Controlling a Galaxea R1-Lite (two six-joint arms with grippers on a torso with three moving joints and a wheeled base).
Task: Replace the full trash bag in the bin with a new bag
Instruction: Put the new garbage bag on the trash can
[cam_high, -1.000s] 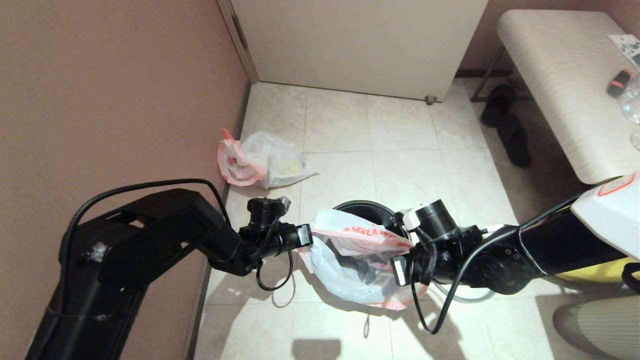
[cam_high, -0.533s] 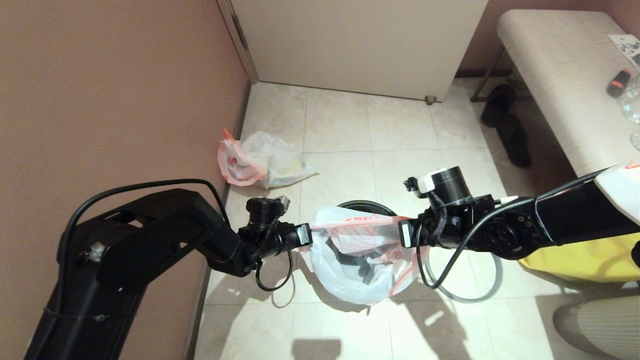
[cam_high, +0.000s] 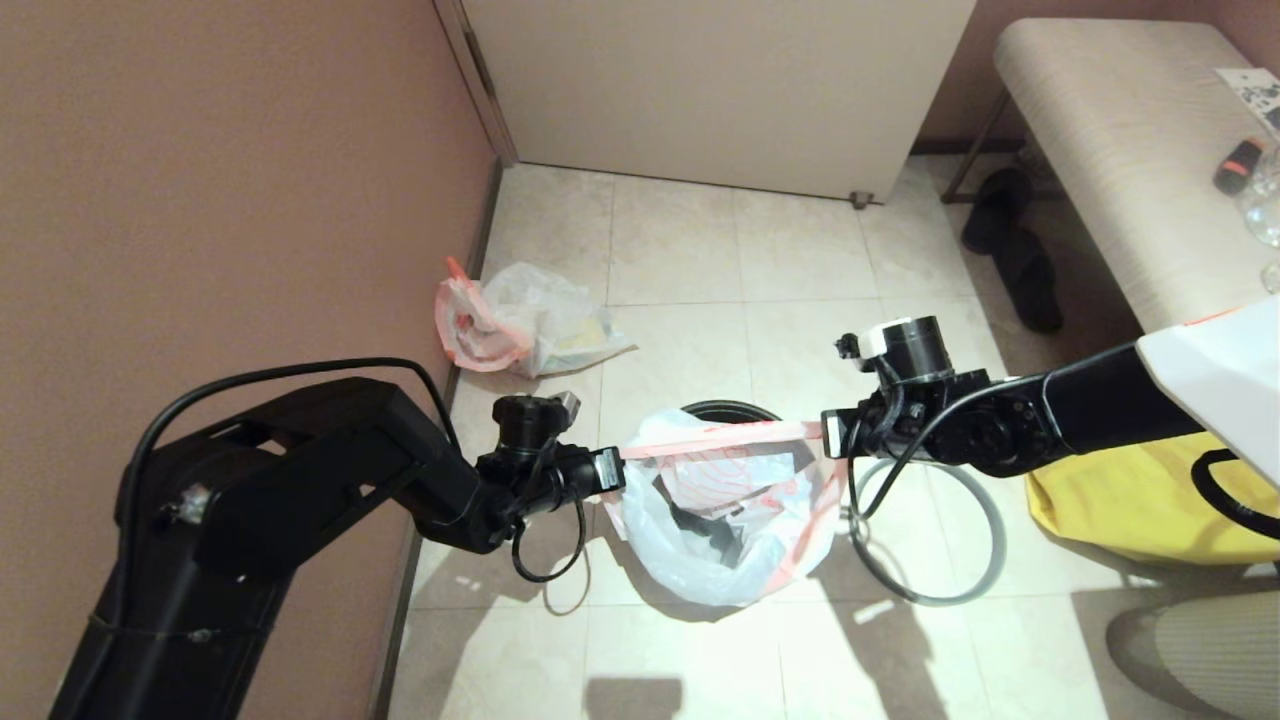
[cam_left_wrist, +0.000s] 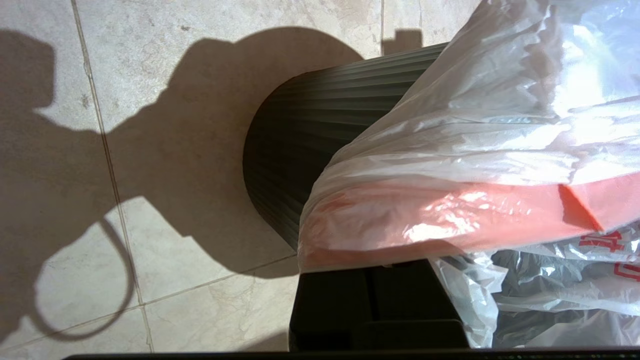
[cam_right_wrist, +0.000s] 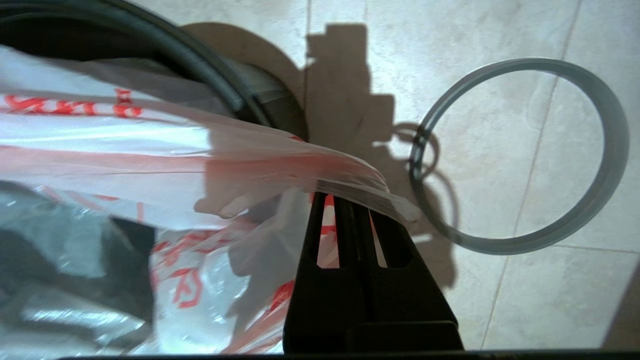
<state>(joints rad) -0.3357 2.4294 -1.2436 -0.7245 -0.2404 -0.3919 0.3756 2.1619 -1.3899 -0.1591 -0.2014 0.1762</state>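
The new bag (cam_high: 725, 510), white with pink-red handles and red print, is stretched by its mouth between my two grippers. It hangs over the near side of the black bin (cam_high: 725, 409), whose far rim shows behind it. My left gripper (cam_high: 618, 466) is shut on the bag's left handle (cam_left_wrist: 425, 220). My right gripper (cam_high: 826, 436) is shut on the right handle (cam_right_wrist: 345, 175). The ribbed wall of the bin (cam_left_wrist: 295, 135) stands just beyond the left fingers. The full trash bag (cam_high: 520, 328) lies on the floor by the wall, beyond the left arm. The grey ring (cam_high: 985, 570) lies loose on the floor to the right of the bin.
A big yellow bag (cam_high: 1130, 500) sits on the floor under my right arm. A pale bench (cam_high: 1130, 170) with small items stands at the back right, with dark slippers (cam_high: 1020, 260) under it. The brown wall (cam_high: 230, 200) runs along the left.
My right gripper has drawn away to the right with its handle, pulling the bag's mouth taut and wide. The left arm has stayed still.
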